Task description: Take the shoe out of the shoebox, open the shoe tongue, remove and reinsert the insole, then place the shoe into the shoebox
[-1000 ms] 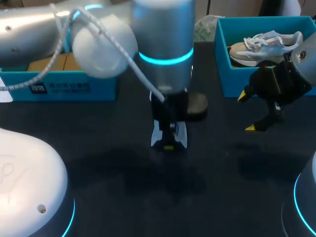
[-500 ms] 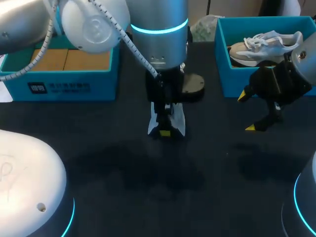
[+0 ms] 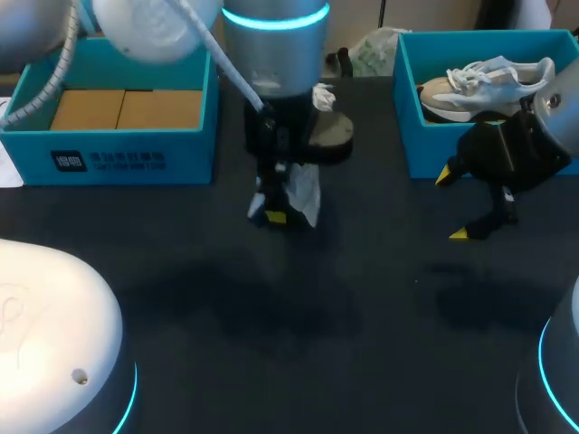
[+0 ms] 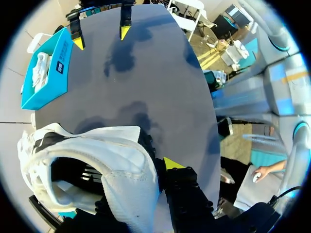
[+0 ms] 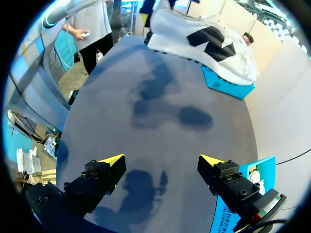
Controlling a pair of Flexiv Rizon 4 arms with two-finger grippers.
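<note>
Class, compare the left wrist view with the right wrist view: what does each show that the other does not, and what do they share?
Only the left wrist view: the dark inside of the shoe, seen through its opening, and the left gripper clamped on the opening's rim, with one yellow tip showing outside.
Only the right wrist view: the shoe's outer side, with its black marking.
Both: the shoe, the dark table, and the right gripper, open and holding nothing.
</note>
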